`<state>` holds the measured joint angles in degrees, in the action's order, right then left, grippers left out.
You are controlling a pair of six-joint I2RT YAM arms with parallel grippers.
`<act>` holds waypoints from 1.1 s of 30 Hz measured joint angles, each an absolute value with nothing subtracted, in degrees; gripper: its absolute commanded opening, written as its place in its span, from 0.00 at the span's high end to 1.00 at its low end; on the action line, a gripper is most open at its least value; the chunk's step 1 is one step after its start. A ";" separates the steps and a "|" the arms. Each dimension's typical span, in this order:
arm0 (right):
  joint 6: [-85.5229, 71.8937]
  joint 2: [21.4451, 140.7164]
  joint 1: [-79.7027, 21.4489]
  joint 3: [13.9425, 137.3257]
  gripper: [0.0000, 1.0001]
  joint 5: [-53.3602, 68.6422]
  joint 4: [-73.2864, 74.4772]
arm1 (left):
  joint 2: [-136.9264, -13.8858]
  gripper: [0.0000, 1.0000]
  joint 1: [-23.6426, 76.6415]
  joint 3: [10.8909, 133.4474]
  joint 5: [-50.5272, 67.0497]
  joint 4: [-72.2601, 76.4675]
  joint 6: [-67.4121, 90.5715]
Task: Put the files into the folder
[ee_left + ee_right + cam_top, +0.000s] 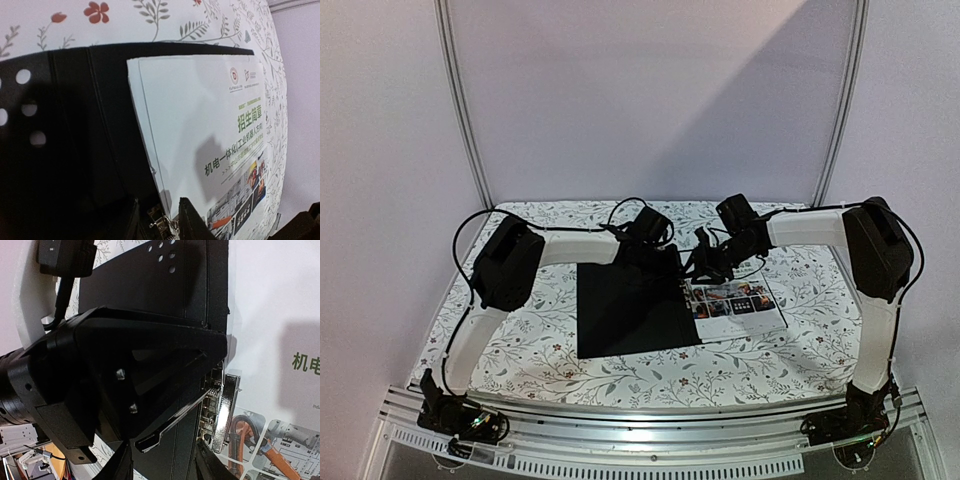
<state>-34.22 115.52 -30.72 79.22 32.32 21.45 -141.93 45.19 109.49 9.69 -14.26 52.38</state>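
Folder (630, 310), open, black inside up, on table (540, 350); files (735, 300) on its right half. Left fingers (192, 225) straddle metal clip (161, 222), grip indeterminate; right fingers (207, 465) apart.

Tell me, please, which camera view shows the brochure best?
The left wrist view: the brochure is large, its heading and photos clear. The top view shows it small and partly covered. The right wrist view catches only part of it.

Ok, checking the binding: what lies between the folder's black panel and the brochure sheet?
A metal clip on the folder spine, beside the brochure sheet; right wrist view shows it.
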 measured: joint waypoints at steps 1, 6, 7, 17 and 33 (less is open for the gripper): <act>-34.28 115.52 -30.72 79.22 0.58 32.36 21.39 | -141.64 0.73 45.08 108.64 10.11 -13.17 52.88; -34.46 115.52 -30.72 79.22 0.58 32.29 20.62 | -141.23 0.74 44.49 106.30 12.67 -9.30 55.20; -34.46 115.52 -30.72 79.22 0.59 32.29 20.53 | -141.23 0.74 44.40 106.08 13.08 -8.86 55.44; -35.11 115.52 -30.72 79.20 0.72 32.32 20.01 | -141.23 0.76 44.18 104.66 14.63 -6.09 56.84; -35.90 115.00 -30.74 76.62 0.70 32.62 19.07 | -141.23 0.82 44.18 104.12 14.79 -5.23 57.08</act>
<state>-35.90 115.00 -30.74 76.62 32.62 19.07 -141.23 44.18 104.12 14.79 -5.23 57.08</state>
